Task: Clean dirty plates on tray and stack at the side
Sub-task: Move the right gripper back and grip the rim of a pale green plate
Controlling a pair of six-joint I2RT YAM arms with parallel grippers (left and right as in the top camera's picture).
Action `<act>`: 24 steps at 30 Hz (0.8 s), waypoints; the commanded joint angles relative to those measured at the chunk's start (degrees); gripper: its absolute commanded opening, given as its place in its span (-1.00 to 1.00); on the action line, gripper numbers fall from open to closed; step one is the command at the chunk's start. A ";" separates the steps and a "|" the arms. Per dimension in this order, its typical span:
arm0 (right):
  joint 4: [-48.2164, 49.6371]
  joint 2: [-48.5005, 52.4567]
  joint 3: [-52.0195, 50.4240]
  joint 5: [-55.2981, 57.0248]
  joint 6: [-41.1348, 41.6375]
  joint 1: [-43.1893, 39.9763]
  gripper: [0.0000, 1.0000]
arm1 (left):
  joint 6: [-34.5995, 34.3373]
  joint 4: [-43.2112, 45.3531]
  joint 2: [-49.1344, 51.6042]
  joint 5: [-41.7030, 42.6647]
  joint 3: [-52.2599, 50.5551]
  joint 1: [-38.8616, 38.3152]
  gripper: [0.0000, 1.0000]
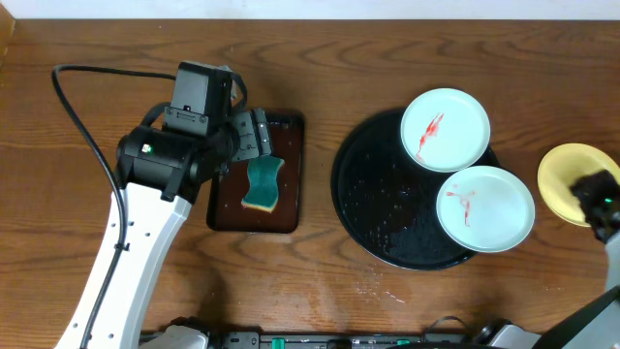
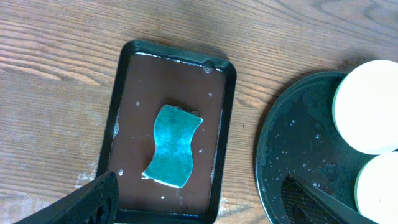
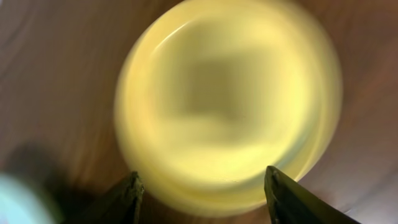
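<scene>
- Left gripper (image 2: 200, 180): jaws wide apart, empty, above teal sponge (image 2: 173, 145) in brown rectangular tray (image 2: 186, 81).
- Right gripper (image 3: 202, 174): jaws wide apart, nothing clamped, over yellow plate (image 1: 557, 174) on tabletop (image 1: 387, 58), right of black tray (image 1: 378, 204).
- Far white plate (image 1: 446, 129), near white plate (image 1: 484, 207): red-smeared, on black tray's right side.

Even bright light; right wrist view heavily blurred.

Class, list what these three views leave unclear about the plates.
Pale yellow round plastic plate: overhead, partly covered by the right arm; right wrist, motion-blurred, so any smears are unreadable.
Two white round plastic plates: left wrist, cut by the right edge, smears not visible.
</scene>
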 commanded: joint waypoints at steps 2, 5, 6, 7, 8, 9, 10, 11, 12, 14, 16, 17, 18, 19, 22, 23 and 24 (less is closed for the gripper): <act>-6.58 -1.40 0.76 3.06 -10.03 8.61 0.34 | 0.55 -0.07 0.00 -0.07 0.68 0.04 0.68; -10.60 -0.79 0.74 15.58 -10.64 13.27 0.34 | 0.55 -0.07 0.00 -0.07 0.68 0.04 0.68; -11.13 -0.55 0.74 18.80 -10.62 14.47 0.28 | 0.55 -0.07 0.00 -0.07 0.68 0.04 0.68; -11.19 -0.24 0.68 20.87 -10.62 15.56 0.24 | 0.55 -0.07 0.00 -0.07 0.68 0.04 0.68; -11.15 0.13 0.66 21.49 -10.64 16.48 0.22 | 0.55 -0.07 0.00 -0.07 0.68 0.04 0.68; -11.17 0.52 0.66 21.03 -10.64 17.25 0.18 | 0.55 -0.07 0.00 -0.07 0.68 0.04 0.68; -11.34 0.94 0.61 20.37 -10.67 17.92 0.16 | 0.55 -0.07 0.00 -0.07 0.68 0.04 0.68; -12.00 1.33 0.61 20.24 -10.64 18.49 0.15 | 0.55 -0.07 0.00 -0.07 0.68 0.04 0.68; -12.81 1.70 0.59 20.24 -10.64 18.91 0.08 | 0.55 -0.07 0.00 -0.04 0.68 0.04 0.68; -13.94 2.38 0.57 20.20 -10.60 19.45 -0.05 | 0.55 -0.07 0.00 -0.04 0.68 0.04 0.68; -15.04 3.10 0.55 20.15 -10.60 19.85 -0.06 | 0.55 -0.07 0.00 -0.07 0.68 0.04 0.68; -15.72 3.45 0.55 20.17 -10.60 19.96 -0.09 | 0.55 -0.07 0.00 -0.07 0.68 0.04 0.68; -16.28 3.80 0.50 20.17 -10.54 19.96 -0.16 | 0.55 -0.07 0.00 -0.07 0.68 0.04 0.68; -16.76 4.11 0.44 20.22 -9.92 19.93 -0.30 | 0.55 -0.07 0.00 -0.07 0.68 0.04 0.68; -17.20 4.48 0.17 20.20 -9.55 19.91 -0.98 | 0.55 -0.07 0.00 -0.07 0.68 0.04 0.68; -17.51 4.42 0.22 20.04 -9.55 19.93 -0.98 | 0.55 -0.07 0.00 -0.07 0.68 0.04 0.68; -17.97 4.17 0.26 19.39 -9.57 19.93 -0.98 | 0.55 -0.07 0.00 -0.07 0.68 0.04 0.68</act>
